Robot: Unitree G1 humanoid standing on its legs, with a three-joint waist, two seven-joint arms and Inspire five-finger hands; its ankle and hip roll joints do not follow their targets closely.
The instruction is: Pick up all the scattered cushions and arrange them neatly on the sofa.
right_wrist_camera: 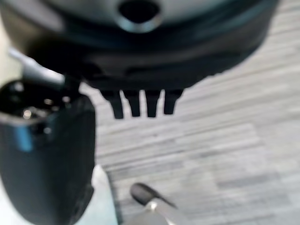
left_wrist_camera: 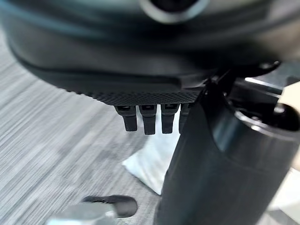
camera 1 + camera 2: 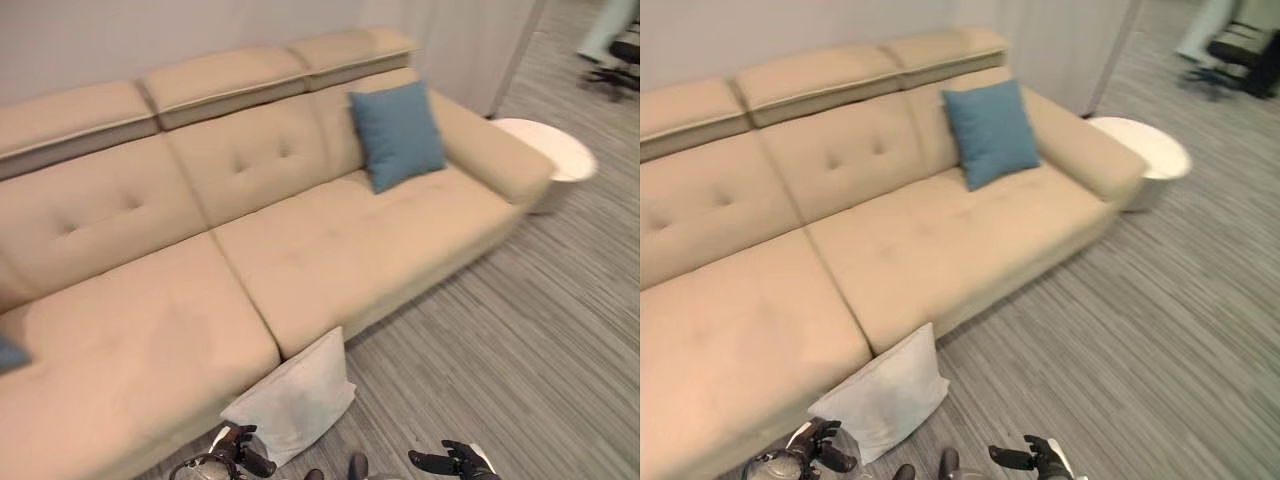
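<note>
With both the left hand (image 3: pixel 232 447) and right hand (image 3: pixel 452 462) open and empty, I'd reach low and take the white cushion (image 3: pixel 293 398), leaning against the sofa (image 3: pixel 330 250), by both sides.

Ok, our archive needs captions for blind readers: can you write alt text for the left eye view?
A long beige fabric sofa fills the view, a square teal cushion propped against its back near the right armrest. A pale grey cushion leans on the sofa's front on the grey striped floor, just ahead of the open left hand and right hand.
</note>
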